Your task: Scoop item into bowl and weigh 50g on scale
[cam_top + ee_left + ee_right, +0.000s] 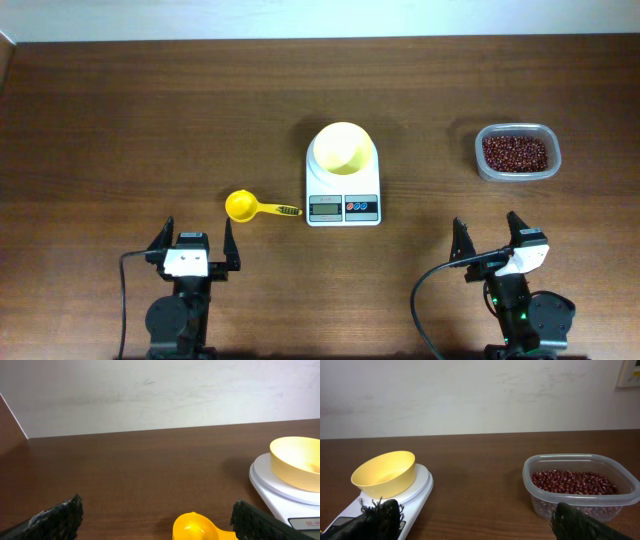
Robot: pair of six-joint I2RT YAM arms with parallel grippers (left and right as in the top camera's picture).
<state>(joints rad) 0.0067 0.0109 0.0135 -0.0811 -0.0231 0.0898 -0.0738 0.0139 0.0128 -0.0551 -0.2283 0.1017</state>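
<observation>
A pale yellow bowl (342, 148) (297, 462) (385, 473) stands empty on the white scale (343, 192) (272, 487) (417, 490) at mid-table. The red-brown beans (515, 152) (572, 482) fill a clear plastic tub (517, 172) (580, 505) at the right. A yellow long-handled scoop (247, 206) (197, 527) lies left of the scale, empty. My left gripper (195, 243) (157, 520) is open near the front edge, just in front of the scoop. My right gripper (490, 240) (475, 520) is open, just in front of the tub, holding nothing.
The brown wooden table (150, 120) runs to a white wall (150, 390) at the back. A table corner (8, 45) shows at the far left.
</observation>
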